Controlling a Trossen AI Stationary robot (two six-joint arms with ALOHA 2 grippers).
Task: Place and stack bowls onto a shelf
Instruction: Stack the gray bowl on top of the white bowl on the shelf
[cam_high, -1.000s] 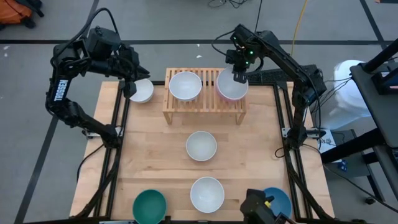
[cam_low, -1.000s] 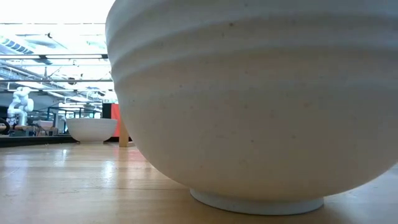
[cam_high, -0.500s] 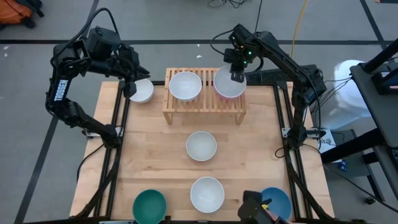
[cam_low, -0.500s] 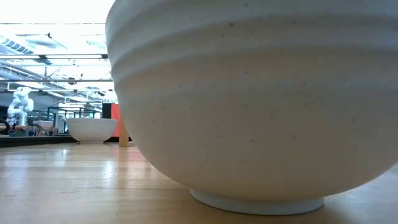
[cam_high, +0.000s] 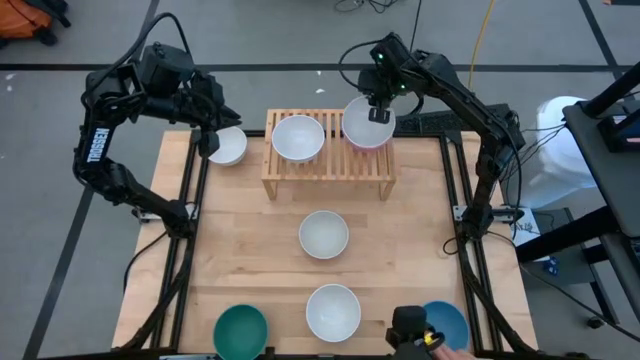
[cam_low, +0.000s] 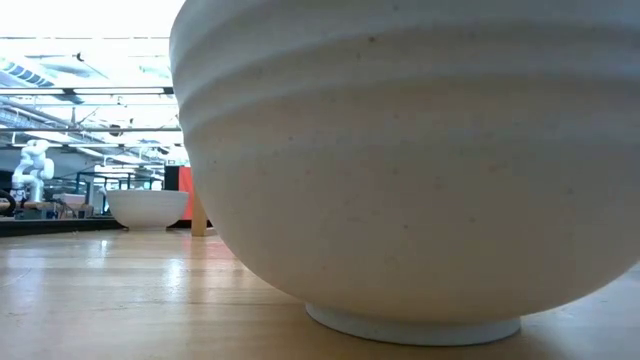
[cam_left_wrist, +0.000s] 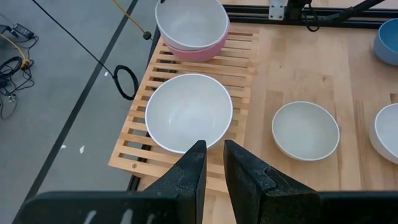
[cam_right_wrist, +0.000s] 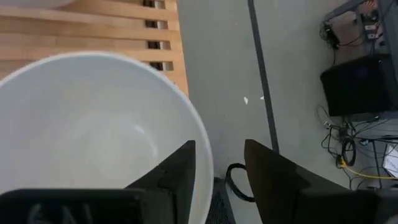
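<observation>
Worktop (cam_high: 250, 250): light wood, framed by dark rails.

Shelf (cam_high: 328, 165): slatted light-wood rack at the far edge of the worktop. A white bowl (cam_high: 298, 138) sits on its left-centre. A second white bowl (cam_high: 366, 121) is nested in a pink bowl (cam_high: 367, 144) at its right end; the left wrist view shows this pair stacked (cam_left_wrist: 191, 25).

Right gripper (cam_high: 379, 107): over the far rim of the stacked white bowl, fingers set narrowly either side of the rim, which passes between them in the right wrist view (cam_right_wrist: 214, 165).

Left gripper (cam_high: 208, 140): at the far left corner of the worktop, fingers nearly together with only a thin gap, holding nothing, raised well above the level of a white bowl (cam_high: 228, 146) left of the shelf.

Loose bowls on the worktop: white at centre (cam_high: 324, 234); white near the front edge (cam_high: 333, 311); teal green at front left (cam_high: 241, 331); blue at front right (cam_high: 447, 322).
</observation>
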